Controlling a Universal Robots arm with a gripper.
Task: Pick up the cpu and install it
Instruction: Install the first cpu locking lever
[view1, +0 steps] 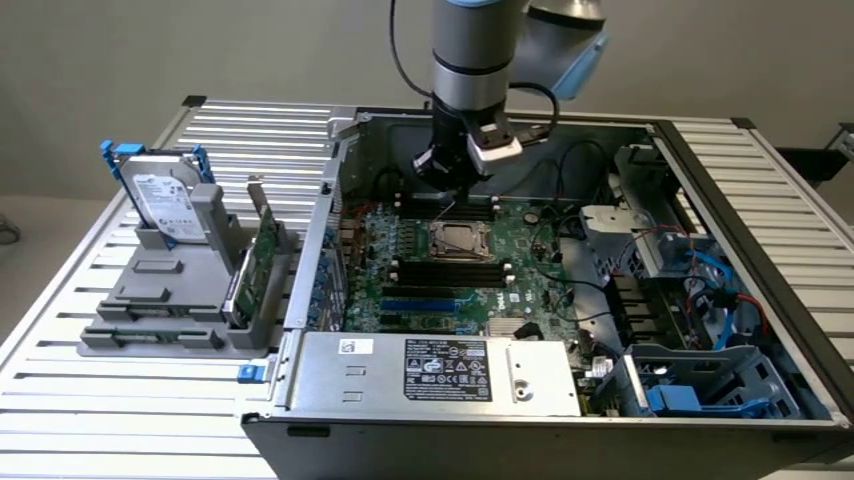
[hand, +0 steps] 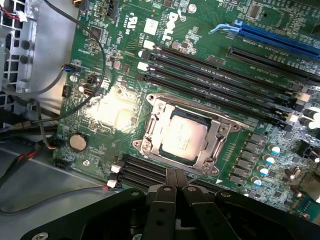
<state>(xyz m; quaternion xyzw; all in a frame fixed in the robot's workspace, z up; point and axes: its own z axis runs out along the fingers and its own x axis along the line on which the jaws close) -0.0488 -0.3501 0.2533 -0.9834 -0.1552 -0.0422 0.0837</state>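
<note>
A slatted metal table stood before a plain pale wall, and on it lay an open computer case with its side panel off. Inside, a green motherboard carried black memory slots, blue expansion slots and loose black cables. A silver power supply with a label sat at the near edge of the case, and blue plastic drive bays filled the corner at the exterior view's right.

The cpu, a small square chip with a silvery top, lay seated in the metal-framed socket in the middle of the motherboard; in the exterior view it showed at. The socket's retaining frame surrounded it on all sides.

The arm came down from above into the far part of the case. Its gripper hung just above the board, near the socket's far side and apart from the chip. In the wrist view the gripper showed its two black fingers pressed together with nothing between them, their tips close to the socket's edge.

At the exterior view's left, outside the case, a grey holder stood on the table. It held a silver hard drive with a blue bracket upright, and a thin green circuit card on edge beside it.
</note>
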